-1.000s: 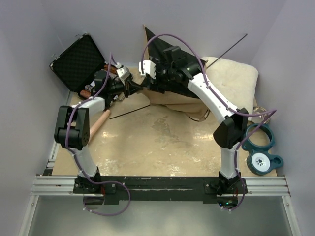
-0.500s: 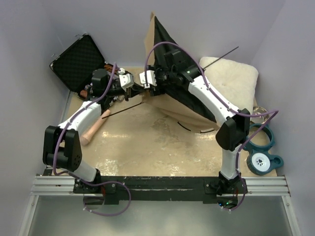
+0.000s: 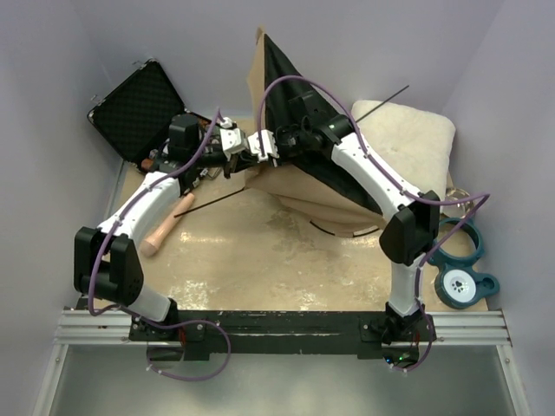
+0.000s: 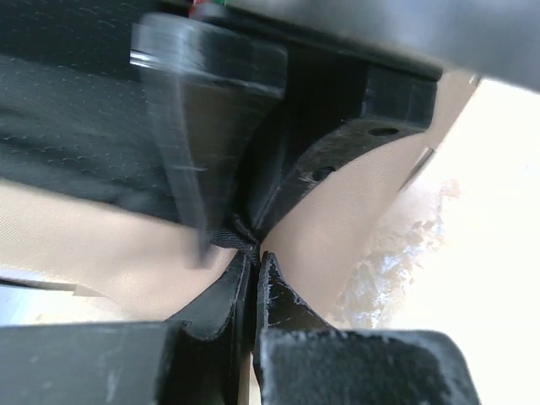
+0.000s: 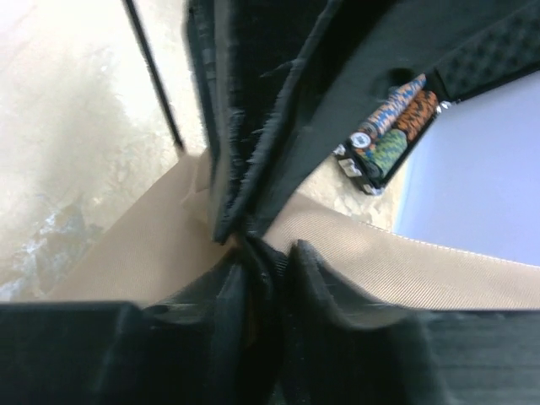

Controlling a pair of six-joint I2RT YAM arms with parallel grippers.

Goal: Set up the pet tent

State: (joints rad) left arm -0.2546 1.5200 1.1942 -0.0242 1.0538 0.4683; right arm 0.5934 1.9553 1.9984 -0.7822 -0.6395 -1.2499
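Observation:
The pet tent [image 3: 303,186] stands half raised at the back centre, tan fabric below and its black underside [image 3: 282,74] turned up. One thin black pole [image 3: 212,203] sticks out over the table to its left, and another pole [image 3: 390,97] sticks out over the cushion. My left gripper [image 3: 232,143] and right gripper [image 3: 260,146] meet tip to tip at the tent's near-left corner. In the left wrist view my left gripper [image 4: 256,257] is shut on a black strap at the tan fabric [image 4: 101,245]. In the right wrist view my right gripper [image 5: 268,253] is pinched on the same black webbing.
An open black foam-lined case [image 3: 139,108] holding coloured chips [image 5: 388,126] sits at the back left. A white fluffy cushion [image 3: 416,139] lies at the back right, partly under the tent. Teal rings [image 3: 455,251] rest at the right edge. A pinkish cylinder [image 3: 169,227] lies by the left arm.
The tent shifted, still half raised with its black underside up. My left arm stretched toward its corner, and my right gripper went from wide open to pinched on the strap.

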